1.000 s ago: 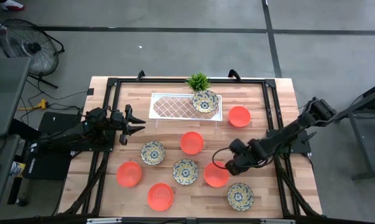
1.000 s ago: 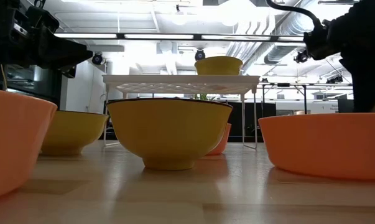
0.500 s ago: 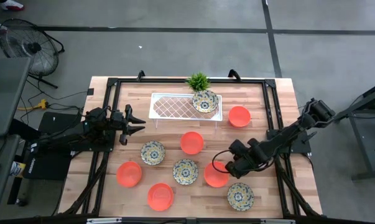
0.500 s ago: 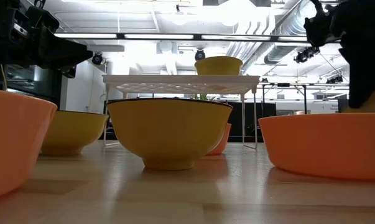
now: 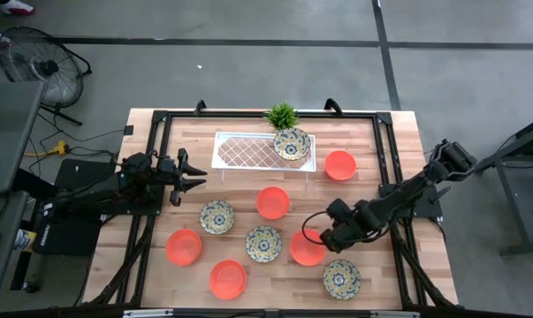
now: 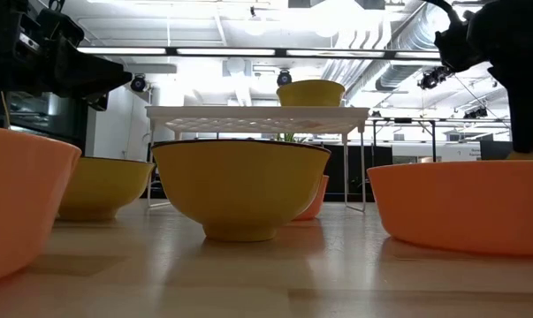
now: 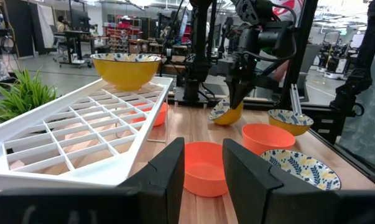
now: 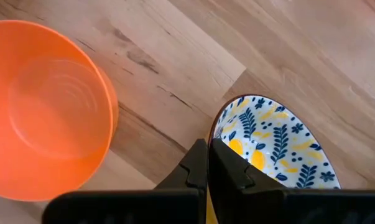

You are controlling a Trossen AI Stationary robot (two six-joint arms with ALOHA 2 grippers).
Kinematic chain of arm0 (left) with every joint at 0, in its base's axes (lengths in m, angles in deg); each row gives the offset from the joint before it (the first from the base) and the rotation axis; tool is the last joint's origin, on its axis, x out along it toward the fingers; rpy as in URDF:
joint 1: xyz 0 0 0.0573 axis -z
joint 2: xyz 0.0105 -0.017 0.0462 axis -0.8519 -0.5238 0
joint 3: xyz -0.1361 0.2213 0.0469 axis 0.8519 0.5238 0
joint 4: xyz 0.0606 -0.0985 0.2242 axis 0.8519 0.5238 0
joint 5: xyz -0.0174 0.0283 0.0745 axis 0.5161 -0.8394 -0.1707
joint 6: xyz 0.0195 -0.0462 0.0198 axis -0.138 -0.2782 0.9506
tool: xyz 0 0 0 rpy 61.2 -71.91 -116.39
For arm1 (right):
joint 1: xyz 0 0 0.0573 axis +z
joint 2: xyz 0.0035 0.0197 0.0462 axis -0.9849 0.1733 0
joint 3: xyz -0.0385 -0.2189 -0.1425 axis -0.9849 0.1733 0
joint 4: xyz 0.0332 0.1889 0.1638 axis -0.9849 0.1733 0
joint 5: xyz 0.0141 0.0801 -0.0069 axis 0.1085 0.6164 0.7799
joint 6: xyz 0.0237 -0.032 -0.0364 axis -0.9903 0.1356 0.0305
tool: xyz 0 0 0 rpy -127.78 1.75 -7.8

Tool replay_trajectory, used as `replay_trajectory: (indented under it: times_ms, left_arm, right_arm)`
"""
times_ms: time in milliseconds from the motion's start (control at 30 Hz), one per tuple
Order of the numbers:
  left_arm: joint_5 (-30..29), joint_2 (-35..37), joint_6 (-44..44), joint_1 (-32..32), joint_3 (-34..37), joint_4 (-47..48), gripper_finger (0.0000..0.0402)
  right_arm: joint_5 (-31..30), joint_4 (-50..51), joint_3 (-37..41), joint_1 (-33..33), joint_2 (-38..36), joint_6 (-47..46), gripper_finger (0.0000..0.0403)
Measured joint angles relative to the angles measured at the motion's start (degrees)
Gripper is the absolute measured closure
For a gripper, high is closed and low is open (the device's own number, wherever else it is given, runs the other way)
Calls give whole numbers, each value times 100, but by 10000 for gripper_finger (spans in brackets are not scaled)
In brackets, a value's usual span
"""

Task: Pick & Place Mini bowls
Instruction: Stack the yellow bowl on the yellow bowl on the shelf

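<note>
Wooden table point(image 5: 372, 159); right wrist view alone: claw point(image 8: 207, 163) pinching floral bowl point(image 8: 280, 149).

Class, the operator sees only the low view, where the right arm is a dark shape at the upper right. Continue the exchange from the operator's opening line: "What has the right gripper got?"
Observer: The right gripper is shut on the rim of a floral bowl.
Operator: Is the bowl level?
Observer: No. The left wrist view shows it hanging tilted from the fingers.
Operator: And the left gripper?
Observer: From above, the left gripper is open and empty near the table's left side, apart from the white tray.
</note>
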Motion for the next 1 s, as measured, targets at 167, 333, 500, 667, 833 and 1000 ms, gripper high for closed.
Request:
replay_trajectory:
  times_ms: [167, 333, 500, 667, 833, 1000]
  left_arm:
    - [2, -2, 0, 1, 0, 0, 296]
    - [24, -2, 0, 1, 0, -2, 296]
    - [22, -2, 0, 1, 0, 0, 296]
    - [22, -1, 0, 0, 0, 0, 296]
    - [20, -2, 0, 1, 0, 0, 296]
    - [17, -1, 0, 1, 0, 0, 296]
  right_arm:
    - [176, -1, 0, -46, 0, 5, 398]
    - [-47, 7, -27, -182, -18, 173, 401]
    - [-409, 454, -343, -309, -20, 616, 402]
    - [-602, 943, -620, -343, -24, 845, 402]
    - [-969, 1160, -773, -341, -24, 949, 402]
    - [-1278, 1682, -1053, -371, -24, 1095, 402]
